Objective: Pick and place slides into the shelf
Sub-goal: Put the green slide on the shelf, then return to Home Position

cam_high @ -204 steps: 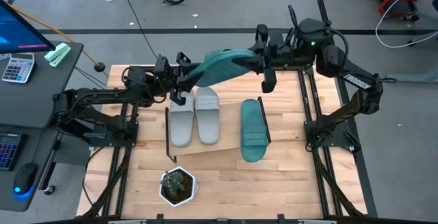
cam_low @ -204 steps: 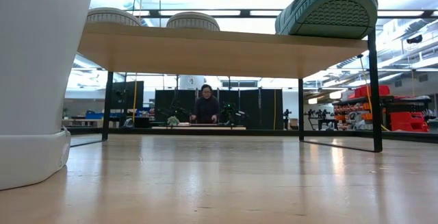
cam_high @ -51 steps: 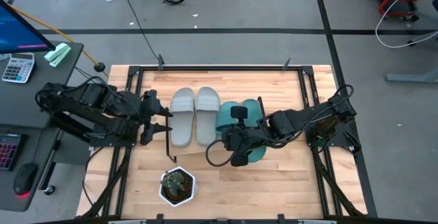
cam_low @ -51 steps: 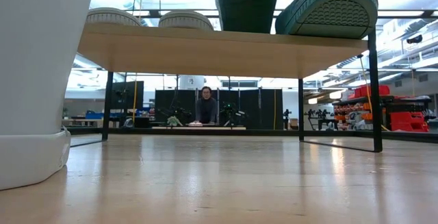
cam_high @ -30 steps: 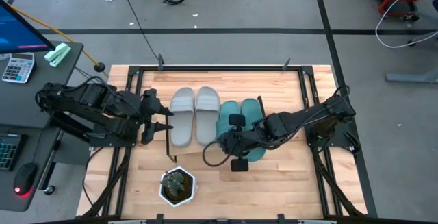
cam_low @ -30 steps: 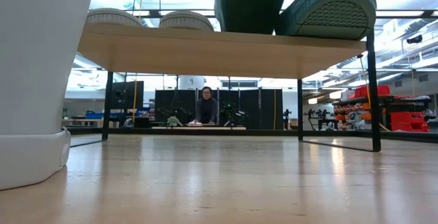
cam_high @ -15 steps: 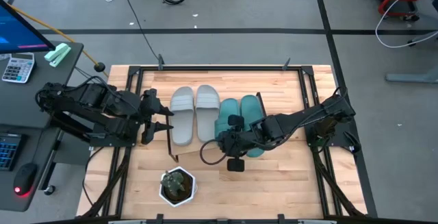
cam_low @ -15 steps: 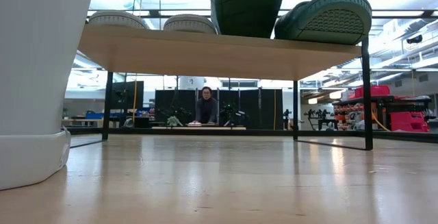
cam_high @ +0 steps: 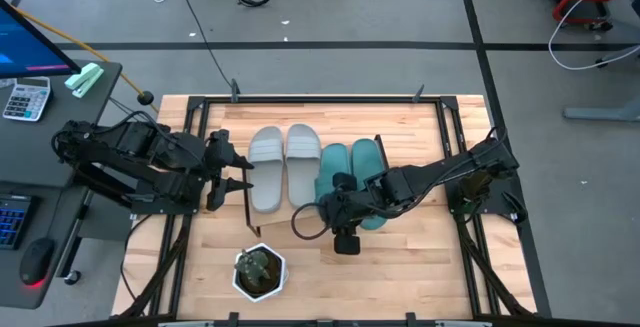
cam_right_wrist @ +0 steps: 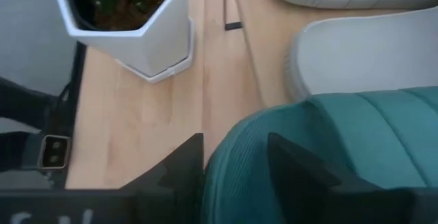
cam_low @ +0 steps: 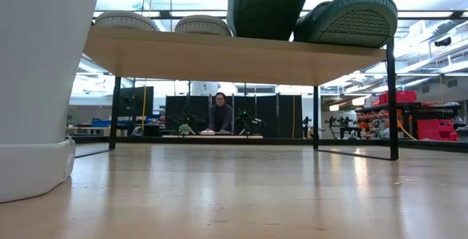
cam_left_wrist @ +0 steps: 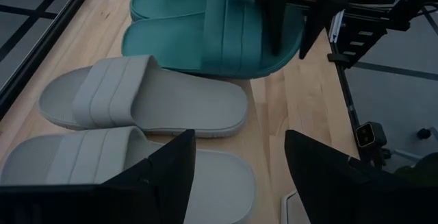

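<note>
Two light grey slides (cam_high: 284, 167) and two teal slides (cam_high: 352, 172) lie side by side on the shelf (cam_low: 234, 49), whose board rests on thin black legs on the table. My right gripper (cam_high: 334, 203) is at the shelf's near edge, part open around the toe end of the teal slide (cam_right_wrist: 328, 135) next to the grey pair. The other teal slide (cam_low: 351, 16) lies at the shelf's right end. My left gripper (cam_high: 243, 175) is open and empty just left of the shelf; in its wrist view (cam_left_wrist: 236, 176) it faces the grey slides (cam_left_wrist: 150, 101). My right gripper holds the teal slide by its toe end (cam_right_wrist: 253, 148), which sits between the two fingers (cam_right_wrist: 171, 172). The fingers come from the table's right and near side, slanting. The toe end (cam_low: 267, 5) is raised above the board, sole showing; the heel end lies on the shelf.
A small plant in a white pot (cam_high: 260, 272) stands on the table near the front edge, close to the shelf's near left corner; it fills the left of the low view (cam_low: 36, 85). A person sits at a far table in the room (cam_low: 219, 115).
My right gripper has come down toward the table's near edge with the teal slide, whose toe end stays raised. The shelf's right end has shifted slightly, and the other teal slide on it has moved with it.
</note>
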Controlling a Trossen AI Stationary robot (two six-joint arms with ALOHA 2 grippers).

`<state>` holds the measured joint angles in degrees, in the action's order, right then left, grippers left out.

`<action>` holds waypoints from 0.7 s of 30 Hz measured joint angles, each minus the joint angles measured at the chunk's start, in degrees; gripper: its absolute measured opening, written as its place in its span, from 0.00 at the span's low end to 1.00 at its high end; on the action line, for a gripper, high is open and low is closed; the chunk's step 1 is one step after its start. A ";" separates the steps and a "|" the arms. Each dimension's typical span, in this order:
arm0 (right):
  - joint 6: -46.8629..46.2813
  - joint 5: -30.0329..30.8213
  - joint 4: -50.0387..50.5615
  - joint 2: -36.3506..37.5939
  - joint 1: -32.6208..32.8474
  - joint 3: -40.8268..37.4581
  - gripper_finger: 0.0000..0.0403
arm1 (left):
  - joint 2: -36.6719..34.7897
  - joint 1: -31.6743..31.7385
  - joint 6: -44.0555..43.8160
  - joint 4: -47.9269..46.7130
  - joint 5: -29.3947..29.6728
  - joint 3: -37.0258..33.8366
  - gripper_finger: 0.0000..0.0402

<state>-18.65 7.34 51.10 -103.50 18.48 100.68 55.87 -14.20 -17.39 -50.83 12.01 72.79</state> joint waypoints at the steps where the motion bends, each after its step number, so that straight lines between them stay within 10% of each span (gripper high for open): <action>1: 0.04 -0.68 0.00 0.00 0.00 0.00 0.42 | 0.00 -0.02 0.00 0.02 0.02 0.00 0.57; 21: -0.60 -1.47 8.55 0.77 0.07 2.63 0.44 | -0.02 -0.02 -0.44 -0.04 -0.76 -0.02 0.57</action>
<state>-19.25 5.87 59.64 -102.74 18.55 103.31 55.86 -14.22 -17.82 -50.87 11.25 72.77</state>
